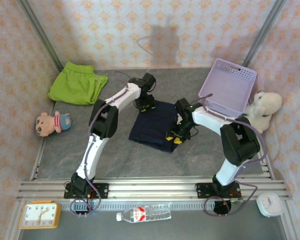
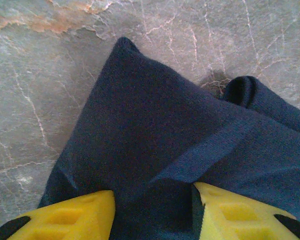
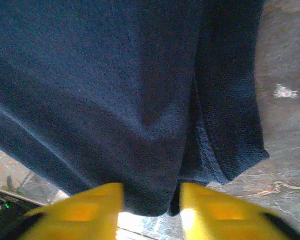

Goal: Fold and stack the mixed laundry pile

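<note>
Partly inside left tool [image 2: 153, 202]: navy garment [image 2: 140, 125]

The picture edge is cutting off the left hand [image 2: 152, 192] and the right hand [image 3: 151, 187], hiding whether either is pinching the navy garment [image 2: 155, 140]. The right hand's fingers [image 3: 85, 210] are showing blurred.

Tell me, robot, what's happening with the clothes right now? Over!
Left pincer and right pincer straddle edges of navy garment; grip unclear. Navy garment lying mid-table. Green garment apart, far left. Nothing blocking.
</note>
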Motion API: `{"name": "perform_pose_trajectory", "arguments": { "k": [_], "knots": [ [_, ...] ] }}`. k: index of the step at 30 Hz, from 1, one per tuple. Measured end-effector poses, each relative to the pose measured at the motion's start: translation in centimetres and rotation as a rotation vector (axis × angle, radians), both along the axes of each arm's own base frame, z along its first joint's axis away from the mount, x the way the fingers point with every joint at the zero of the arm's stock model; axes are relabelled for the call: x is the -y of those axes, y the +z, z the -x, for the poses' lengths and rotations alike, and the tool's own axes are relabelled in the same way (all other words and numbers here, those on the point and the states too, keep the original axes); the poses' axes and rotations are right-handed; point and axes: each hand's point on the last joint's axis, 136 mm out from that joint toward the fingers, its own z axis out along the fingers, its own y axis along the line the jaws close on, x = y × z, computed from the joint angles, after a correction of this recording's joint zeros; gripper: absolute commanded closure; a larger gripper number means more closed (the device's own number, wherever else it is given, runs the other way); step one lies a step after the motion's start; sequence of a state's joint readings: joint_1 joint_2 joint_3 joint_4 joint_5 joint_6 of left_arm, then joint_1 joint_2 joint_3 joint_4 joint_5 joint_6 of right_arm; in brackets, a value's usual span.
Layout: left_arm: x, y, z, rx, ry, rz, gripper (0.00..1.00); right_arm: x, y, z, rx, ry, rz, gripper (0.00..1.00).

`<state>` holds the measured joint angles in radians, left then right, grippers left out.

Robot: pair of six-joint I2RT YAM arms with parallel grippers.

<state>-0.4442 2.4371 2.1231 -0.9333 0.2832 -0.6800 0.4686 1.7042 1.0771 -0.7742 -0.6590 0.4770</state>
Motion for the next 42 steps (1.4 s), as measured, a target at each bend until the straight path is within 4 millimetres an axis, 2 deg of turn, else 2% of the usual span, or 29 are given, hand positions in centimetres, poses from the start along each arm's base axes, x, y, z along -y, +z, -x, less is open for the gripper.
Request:
{"name": "perform_pose_trajectory", "arguments": {
  "k": [2,3,4,6,8,14,18,21,26,31,33,36,42],
  "knots": [
    [0.0,0.0,0.0,-0.001,0.0,-0.001,0.55,-0.1,-0.3,0.3,-0.005,0.005,-0.006,0.49],
    [0.0,0.0,0.0,-0.001,0.0,-0.001,0.55,-0.1,-0.4,0.4,-0.011,0.005,-0.009,0.52],
    [0.0,0.0,0.1,-0.001,0.0,-0.001,0.55,-0.2,-0.6,0.4,-0.014,0.007,-0.014,0.61],
    [0.0,0.0,0.1,0.0,0.0,-0.002,0.55,-0.5,-1.0,0.2,-0.018,0.01,-0.02,0.86],
    [-0.1,0.0,0.1,-0.001,0.0,-0.003,0.55,-0.6,-1.3,0.2,-0.025,0.01,-0.02,1.0],
    [-0.2,-0.1,0.3,-0.002,0.001,-0.007,0.56,-0.3,-0.4,0.5,-0.018,0.001,-0.016,1.0],
    [-0.2,-0.1,0.3,-0.004,0.001,-0.008,0.56,0.4,0.7,1.8,0.007,0.0,-0.023,1.0],
    [-0.2,-0.2,0.7,-0.015,-0.003,-0.009,0.56,0.9,-0.3,2.8,-0.01,-0.013,-0.018,1.0],
    [0.1,-0.2,1.4,-0.027,-0.015,-0.015,0.56,1.4,-3.4,3.2,-0.09,-0.026,0.04,1.0],
    [-0.4,-0.2,2.1,-0.034,-0.013,-0.023,0.58,1.9,-3.2,2.2,-0.094,-0.038,0.086,1.0],
    [-1.0,-0.3,2.9,-0.039,-0.009,-0.04,0.58,2.5,-3.2,1.5,-0.094,-0.055,0.108,1.0],
    [-3.0,-0.4,5.2,-0.057,0.006,-0.09,0.58,3.7,-3.0,-0.1,-0.084,-0.078,0.15,1.0],
    [-7.9,-0.4,12.1,-0.138,0.085,-0.165,0.55,5.6,-2.6,-5.3,0.001,-0.072,0.233,0.98]
  ]
}}
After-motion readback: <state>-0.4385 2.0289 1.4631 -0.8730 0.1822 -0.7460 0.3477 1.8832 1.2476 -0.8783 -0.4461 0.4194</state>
